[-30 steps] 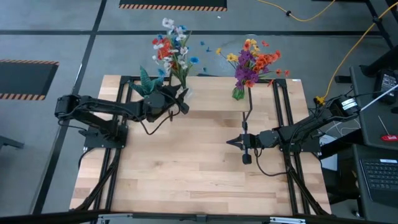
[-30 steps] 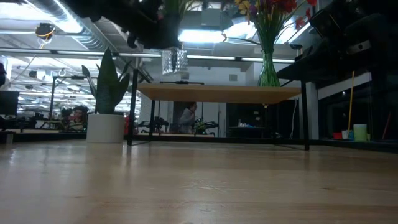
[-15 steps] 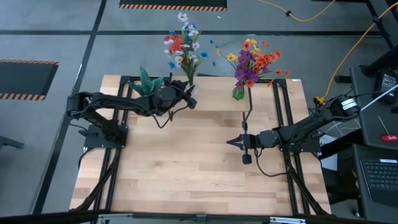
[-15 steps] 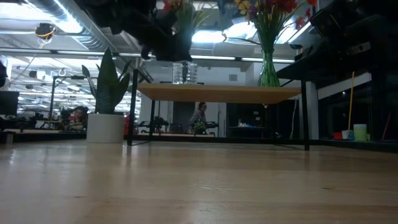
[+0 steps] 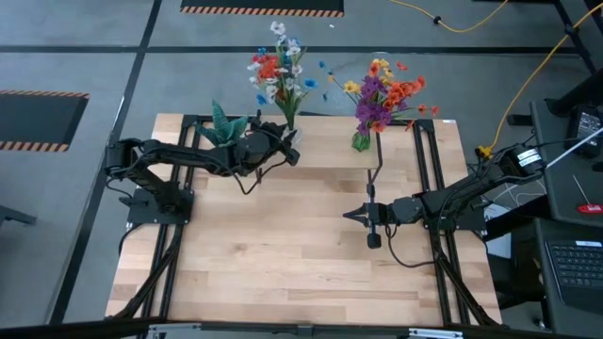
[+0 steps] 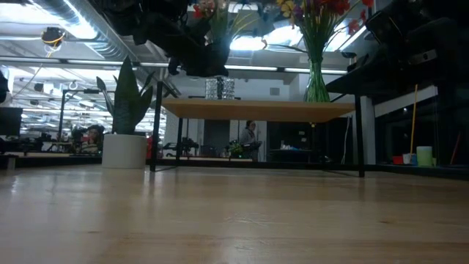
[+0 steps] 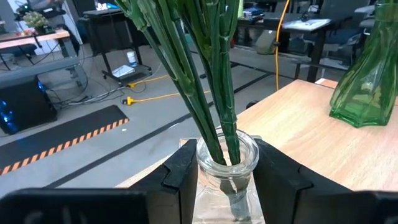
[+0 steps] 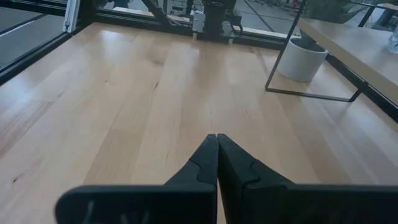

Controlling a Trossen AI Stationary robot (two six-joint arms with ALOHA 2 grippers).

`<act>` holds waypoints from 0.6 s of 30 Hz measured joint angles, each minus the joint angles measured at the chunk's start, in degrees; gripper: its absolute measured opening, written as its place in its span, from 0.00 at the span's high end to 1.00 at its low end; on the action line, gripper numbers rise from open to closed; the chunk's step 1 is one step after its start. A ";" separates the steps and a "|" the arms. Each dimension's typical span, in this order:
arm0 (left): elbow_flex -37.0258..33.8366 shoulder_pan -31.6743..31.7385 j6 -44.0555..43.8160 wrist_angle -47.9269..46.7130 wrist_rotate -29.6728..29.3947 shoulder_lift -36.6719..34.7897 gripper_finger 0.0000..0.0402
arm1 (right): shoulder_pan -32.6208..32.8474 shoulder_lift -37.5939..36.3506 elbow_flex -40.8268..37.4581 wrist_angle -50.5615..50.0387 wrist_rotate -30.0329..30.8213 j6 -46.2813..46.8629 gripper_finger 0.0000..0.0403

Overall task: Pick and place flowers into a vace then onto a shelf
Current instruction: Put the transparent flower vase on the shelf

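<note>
My left gripper [image 7: 227,171] clamped around clear glass vase [image 7: 227,163] of green-stemmed flowers [image 5: 279,62], over pale wooden shelf [image 6: 256,110], right gripper [image 8: 216,152] pinched empty.

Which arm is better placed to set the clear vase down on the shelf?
Left. Its hand grips the clear vase of flowers at the shelf. The right hand is shut, empty, out over the table.

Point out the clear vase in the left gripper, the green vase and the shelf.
clear vase [image 7: 227,155]: left wrist view, glass rim between the fingers.
green vase [image 7: 367,87]: left wrist view, its body.
shelf [image 6: 256,110]: low view, front edge of its board.
</note>
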 joint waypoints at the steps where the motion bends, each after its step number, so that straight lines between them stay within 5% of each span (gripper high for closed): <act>1: 0.00 0.02 -0.28 -0.03 0.01 0.00 0.70 | 0.00 0.00 0.00 0.00 0.00 0.00 0.99; 18: -0.02 -0.09 -0.25 -0.04 1.30 -0.09 0.56 | 0.02 0.00 0.00 -0.05 0.00 -0.02 0.99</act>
